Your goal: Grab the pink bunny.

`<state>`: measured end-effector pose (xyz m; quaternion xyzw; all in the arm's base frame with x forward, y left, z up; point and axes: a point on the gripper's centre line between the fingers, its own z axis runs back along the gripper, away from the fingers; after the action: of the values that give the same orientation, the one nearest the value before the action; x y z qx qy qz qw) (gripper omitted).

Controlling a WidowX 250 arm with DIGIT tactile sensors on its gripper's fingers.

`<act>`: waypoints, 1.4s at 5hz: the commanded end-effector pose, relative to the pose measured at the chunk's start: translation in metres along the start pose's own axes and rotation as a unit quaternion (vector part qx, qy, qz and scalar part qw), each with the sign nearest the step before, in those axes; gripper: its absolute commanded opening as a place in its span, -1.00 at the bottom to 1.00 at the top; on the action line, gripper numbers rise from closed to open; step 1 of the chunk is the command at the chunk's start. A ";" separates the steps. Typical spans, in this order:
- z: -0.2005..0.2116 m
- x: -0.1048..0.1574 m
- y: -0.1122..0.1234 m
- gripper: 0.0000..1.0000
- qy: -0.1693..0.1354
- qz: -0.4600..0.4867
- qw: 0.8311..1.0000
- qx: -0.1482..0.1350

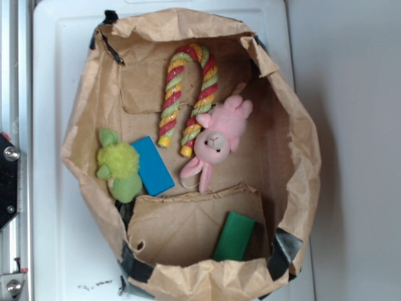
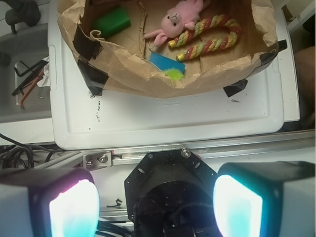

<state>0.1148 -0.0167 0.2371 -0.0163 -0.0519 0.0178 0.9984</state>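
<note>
We have not begun the grab as far as we can judge: our hand (image 2: 155, 202) sits well back from the work, fingers (image 2: 74, 207) spread wide apart with nothing between them and touching nothing, hanging off the near edge of the white counter (image 2: 163, 118), over the metal rail (image 2: 197, 150) and the arm's dark base. All of the reach, the descent and the closing is left to do. Beyond the counter's bare near strip stands the open paper bag (image 1: 294, 132), its brown rim crumpled and patched with black tape. Inside it, toward the middle of the bag floor, lies the pink bunny (image 1: 217, 141), face up, ears pointing toward the cardboard flap (image 1: 194, 219), its body touching one leg of the striped candy cane (image 1: 188, 94). Toward the bag's side wall nearest us we see a blue block (image 1: 152, 165) just beside a yellow-green plush (image 1: 119, 166), and a green block (image 1: 235, 237) leans in the corner past the flap.
</note>
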 end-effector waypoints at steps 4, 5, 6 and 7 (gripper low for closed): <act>-0.037 0.101 0.016 1.00 -0.008 0.064 0.998 0.006; -0.063 0.125 0.013 1.00 -0.026 0.086 0.996 -0.012; -0.083 0.140 0.016 1.00 -0.052 0.130 0.990 -0.010; -0.093 0.153 0.021 1.00 -0.064 0.143 0.988 -0.009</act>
<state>0.2705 -0.0061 0.1457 -0.0301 -0.0893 0.1433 0.9852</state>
